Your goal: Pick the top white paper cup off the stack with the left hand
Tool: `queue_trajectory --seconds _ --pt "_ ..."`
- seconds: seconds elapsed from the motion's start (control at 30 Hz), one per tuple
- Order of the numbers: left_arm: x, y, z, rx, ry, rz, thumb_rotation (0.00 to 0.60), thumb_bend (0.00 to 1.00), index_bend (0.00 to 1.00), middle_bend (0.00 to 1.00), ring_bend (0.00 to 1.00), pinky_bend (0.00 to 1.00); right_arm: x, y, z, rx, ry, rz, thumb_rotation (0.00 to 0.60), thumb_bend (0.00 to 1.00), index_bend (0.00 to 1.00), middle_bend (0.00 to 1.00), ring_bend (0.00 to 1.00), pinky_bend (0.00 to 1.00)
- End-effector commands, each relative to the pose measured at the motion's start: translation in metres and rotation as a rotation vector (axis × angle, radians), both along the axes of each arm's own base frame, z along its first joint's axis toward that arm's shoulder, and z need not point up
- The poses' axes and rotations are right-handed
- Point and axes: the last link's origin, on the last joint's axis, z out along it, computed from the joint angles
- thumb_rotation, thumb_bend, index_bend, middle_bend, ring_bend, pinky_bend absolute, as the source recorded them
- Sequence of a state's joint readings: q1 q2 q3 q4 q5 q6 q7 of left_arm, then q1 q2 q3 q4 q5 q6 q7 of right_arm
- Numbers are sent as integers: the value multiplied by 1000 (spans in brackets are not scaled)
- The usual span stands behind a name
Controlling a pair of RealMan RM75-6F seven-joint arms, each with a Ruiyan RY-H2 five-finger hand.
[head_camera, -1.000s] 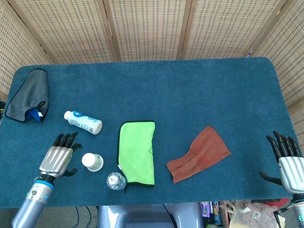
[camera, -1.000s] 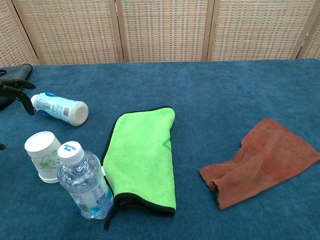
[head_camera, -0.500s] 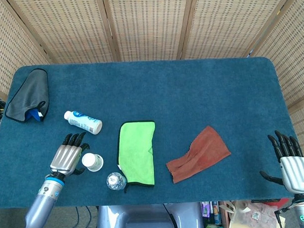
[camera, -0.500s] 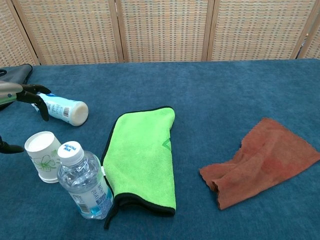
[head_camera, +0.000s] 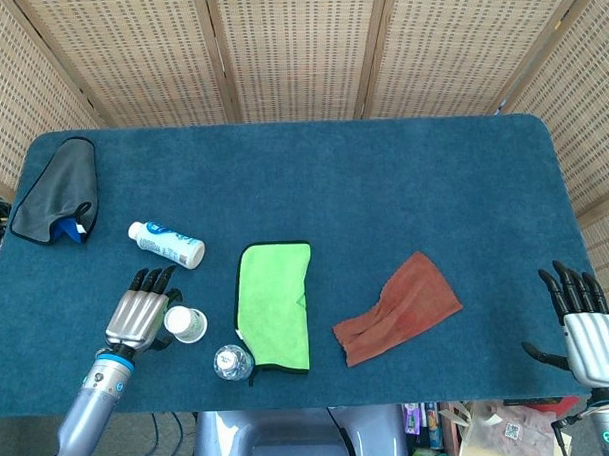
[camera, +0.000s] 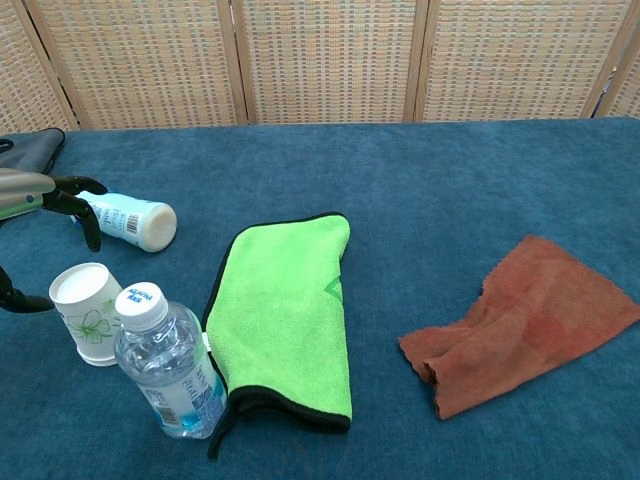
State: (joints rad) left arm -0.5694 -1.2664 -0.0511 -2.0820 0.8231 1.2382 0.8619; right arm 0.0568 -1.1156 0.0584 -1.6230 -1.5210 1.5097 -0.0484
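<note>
The white paper cup stack (head_camera: 186, 323) stands upright near the table's front left, with a leaf print on its side (camera: 86, 312). My left hand (head_camera: 142, 312) hovers just left of the stack, fingers spread around it without gripping; in the chest view its dark fingers, thumb and part of its silver back show at the left edge. At the front right corner my right hand (head_camera: 586, 320) stays open above the table, holding nothing. The chest view does not show it.
A water bottle (camera: 170, 364) stands right beside the cup stack. A white bottle (head_camera: 166, 244) lies on its side behind it. A green cloth (head_camera: 276, 304) lies to the right, a rust cloth (head_camera: 397, 307) further right, a dark cloth (head_camera: 55, 191) far left.
My left hand has moved right toward the cup stack and now sits close beside it, fingers around it. The right hand has barely shifted.
</note>
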Motion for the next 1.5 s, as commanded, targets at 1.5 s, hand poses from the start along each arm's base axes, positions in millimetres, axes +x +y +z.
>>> queue_trajectory --seconds 1.5 --pt "1 7 2 19 -5 -1 600 239 431 0 0 0 0 0 0 -3 3 -2 600 117 0 0 0 0"
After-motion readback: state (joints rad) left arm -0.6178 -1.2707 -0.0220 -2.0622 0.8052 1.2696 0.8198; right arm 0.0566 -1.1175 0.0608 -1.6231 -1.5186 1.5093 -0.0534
